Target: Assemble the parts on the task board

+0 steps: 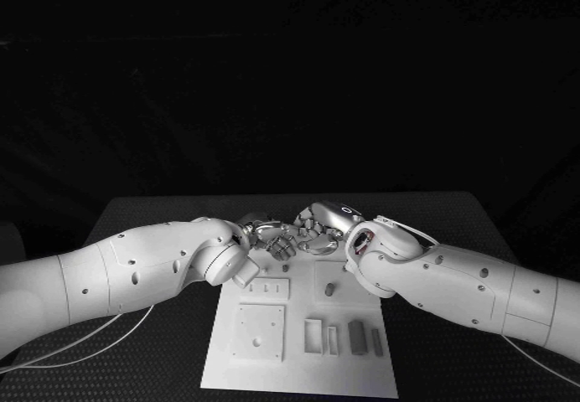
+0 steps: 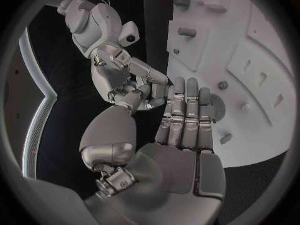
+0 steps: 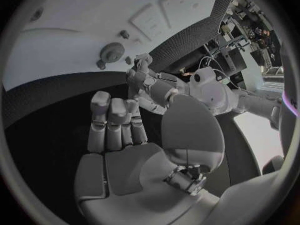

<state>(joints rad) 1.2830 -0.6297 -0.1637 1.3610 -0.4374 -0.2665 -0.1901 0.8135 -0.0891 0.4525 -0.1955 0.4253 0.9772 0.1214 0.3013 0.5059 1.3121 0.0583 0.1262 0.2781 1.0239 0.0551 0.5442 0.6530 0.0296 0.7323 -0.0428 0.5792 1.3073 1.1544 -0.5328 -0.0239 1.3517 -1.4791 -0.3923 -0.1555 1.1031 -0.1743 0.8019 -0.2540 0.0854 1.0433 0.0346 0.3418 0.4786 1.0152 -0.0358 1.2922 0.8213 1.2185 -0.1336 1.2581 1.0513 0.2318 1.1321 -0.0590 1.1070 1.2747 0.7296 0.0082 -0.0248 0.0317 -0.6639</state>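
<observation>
Near on the task board (image 1: pixel 242 368) lie loose parts (image 1: pixel 358 335), long axes near-to-far; both partly open hands, left hand (image 1: pixel 273 243) and right hand (image 1: pixel 322 226), meet at its far edge.

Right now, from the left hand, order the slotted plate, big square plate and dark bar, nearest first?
From the left hand, head view:
1. slotted plate, middle, left side
2. big square plate, near left corner
3. dark bar, near right

- The board's (image 1: pixel 302 352) far end is hidden behind both hands (image 1: pixel 296 234).
- The left hand holds no part; whether the right hand holds one cannot be told.
</observation>
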